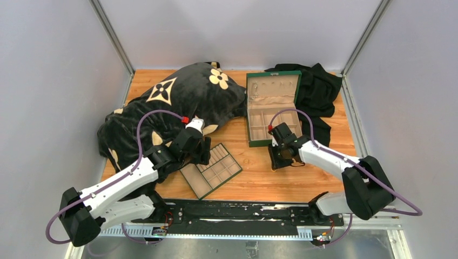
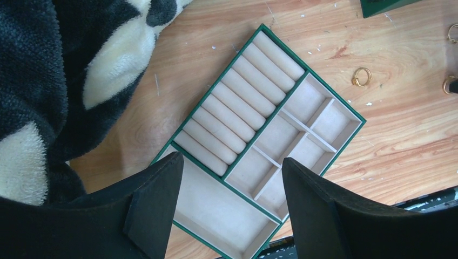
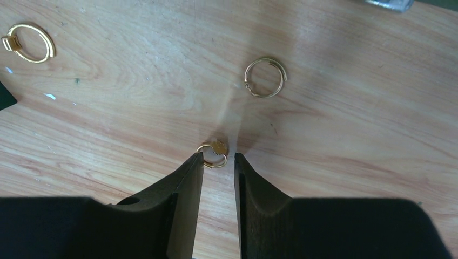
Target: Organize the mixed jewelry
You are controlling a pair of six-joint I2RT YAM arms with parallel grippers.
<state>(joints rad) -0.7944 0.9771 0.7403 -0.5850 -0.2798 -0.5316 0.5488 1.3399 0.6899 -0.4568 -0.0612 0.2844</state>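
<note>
You are looking at three gold-coloured pieces lying flat and well apart on the wooden tabletop point(image 3: 351, 162). The smallest ring point(image 3: 217, 147), carrying a tiny ornament on its band, is sitting lowest in the right wrist view. A thin plain hoop point(image 3: 265, 77) with a small gap is lying beyond it, and a larger clasped hoop point(image 3: 12, 44) is resting far to the left.

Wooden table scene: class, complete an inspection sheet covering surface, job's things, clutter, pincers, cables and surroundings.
Surface: light wooden tabletop, speckled.
Job's things: small gold ring, larger gold ring and clasped gold ring, loose on wood.
Clutter: black plush blanket with beige flowers; black cloth; open green box with beige lining; flat green tray, visible compartments empty.
Pincers: left pincer open above the tray; right pincer narrowly open, tips flanking the small ring.
Cables: purple cables loop over both arms.
Surroundings: grey walls.
</note>
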